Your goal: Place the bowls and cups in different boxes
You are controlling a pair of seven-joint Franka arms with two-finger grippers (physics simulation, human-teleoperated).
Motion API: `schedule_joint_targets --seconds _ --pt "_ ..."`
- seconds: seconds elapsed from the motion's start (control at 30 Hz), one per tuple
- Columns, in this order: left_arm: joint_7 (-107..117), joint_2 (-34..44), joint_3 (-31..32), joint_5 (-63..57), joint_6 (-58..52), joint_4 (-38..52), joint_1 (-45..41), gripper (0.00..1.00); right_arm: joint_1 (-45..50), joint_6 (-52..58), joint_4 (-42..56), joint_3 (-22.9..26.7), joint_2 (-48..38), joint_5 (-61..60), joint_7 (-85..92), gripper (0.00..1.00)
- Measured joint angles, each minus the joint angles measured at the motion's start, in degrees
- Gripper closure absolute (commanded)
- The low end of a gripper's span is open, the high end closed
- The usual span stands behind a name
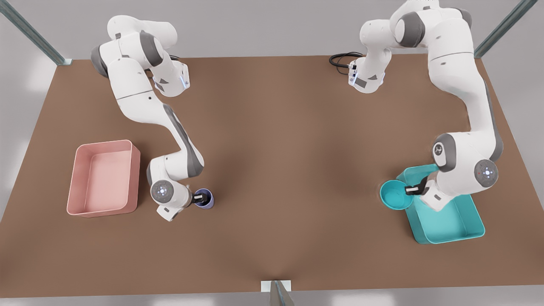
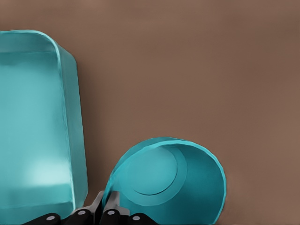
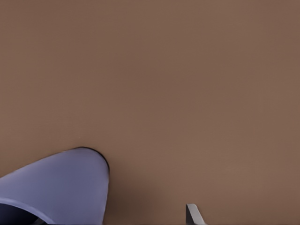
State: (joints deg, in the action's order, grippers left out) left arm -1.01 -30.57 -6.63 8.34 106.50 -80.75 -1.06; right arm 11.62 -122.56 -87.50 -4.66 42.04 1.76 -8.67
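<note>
The small teal bowl [image 1: 395,195] hangs tilted at the left edge of the teal box [image 1: 450,216], on the front view's right. My left gripper [image 1: 414,190] is shut on its rim, and the left wrist view shows the fingers pinching the bowl [image 2: 173,183] beside the box [image 2: 33,122]. On the front view's left, the lavender cup [image 1: 206,199] stands on the table, with the pale pink box [image 1: 106,178] a little way off beyond the arm's wrist. My right gripper [image 1: 200,197] is at the cup's rim and open. One fingertip [image 3: 192,214] stands apart from the cup [image 3: 61,187].
The brown table [image 1: 280,170] stretches wide between the two arms. A black cable [image 1: 342,59] lies at the far edge near the base of the arm on the front view's right. Metal frame posts [image 1: 278,293] stand at the table's edges.
</note>
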Motion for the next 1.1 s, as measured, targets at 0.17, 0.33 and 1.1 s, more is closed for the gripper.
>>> schedule_joint_targets --seconds 0.17,0.33,1.1 --pt "-2.34 -4.75 -3.67 -1.98 -0.44 3.09 8.0 0.79 0.04 -1.3 0.24 -0.01 0.16 -0.64 -0.05 0.79" --pt "-5.15 -11.24 -4.91 -1.57 5.3 0.45 9.53 0.79 0.1 -1.32 0.75 0.0 -1.5 -0.52 0.25 0.79" --pt "-8.09 19.01 10.06 -13.0 -16.02 0.88 -4.98 0.0 -32.06 4.22 -9.65 1.06 -11.84 -1.86 18.85 0.79"
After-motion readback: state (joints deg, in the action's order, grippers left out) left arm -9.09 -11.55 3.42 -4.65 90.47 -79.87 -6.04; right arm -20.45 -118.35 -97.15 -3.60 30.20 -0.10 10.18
